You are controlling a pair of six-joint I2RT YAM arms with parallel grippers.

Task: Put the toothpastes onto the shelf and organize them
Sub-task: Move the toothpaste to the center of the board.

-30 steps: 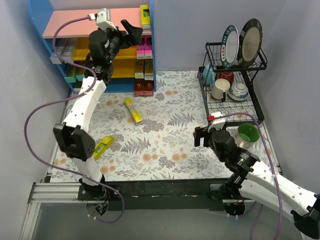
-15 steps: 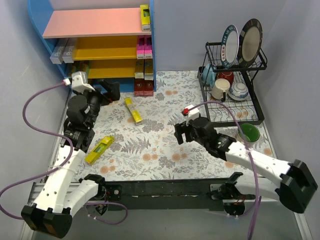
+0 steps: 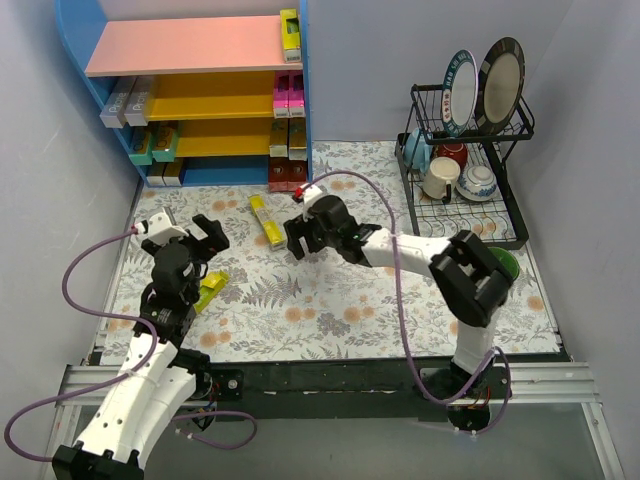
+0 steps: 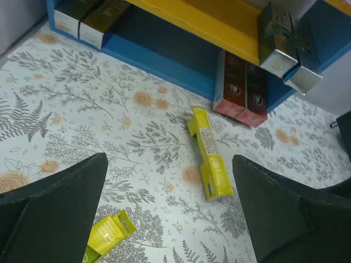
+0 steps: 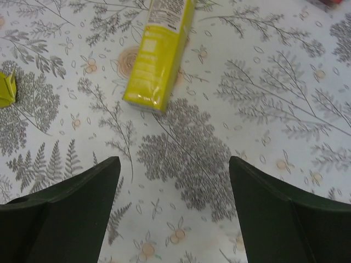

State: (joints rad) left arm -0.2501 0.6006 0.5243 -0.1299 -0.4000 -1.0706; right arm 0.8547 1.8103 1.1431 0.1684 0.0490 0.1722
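Note:
Two yellow toothpastes lie loose on the floral mat: one (image 3: 266,221) in front of the shelf (image 3: 180,45), seen also as box (image 4: 210,155) and box (image 5: 159,60), the other (image 3: 207,290) near the left edge, its flap end (image 4: 107,236) showing. My left gripper (image 3: 205,240) (image 4: 169,159) hovers open and empty over the mat between them. My right gripper (image 3: 296,240) (image 5: 174,160) is open and empty just right of the first box's near end. Magenta (image 3: 288,98), silver (image 3: 125,102), teal (image 3: 150,148) and dark red (image 3: 288,178) boxes sit on the shelf, with a yellow one (image 3: 289,35) on top.
A black wire dish rack (image 3: 465,215) with plates, cups and bowls stands at the right. A green mug (image 3: 497,266) sits by its near corner. Walls close off the left and back. Dark red boxes (image 4: 244,93) stand at the shelf's right foot.
My left arm has swung down from the shelf to well above the mat's left side. My right arm has reached from the right side across to the yellow box.

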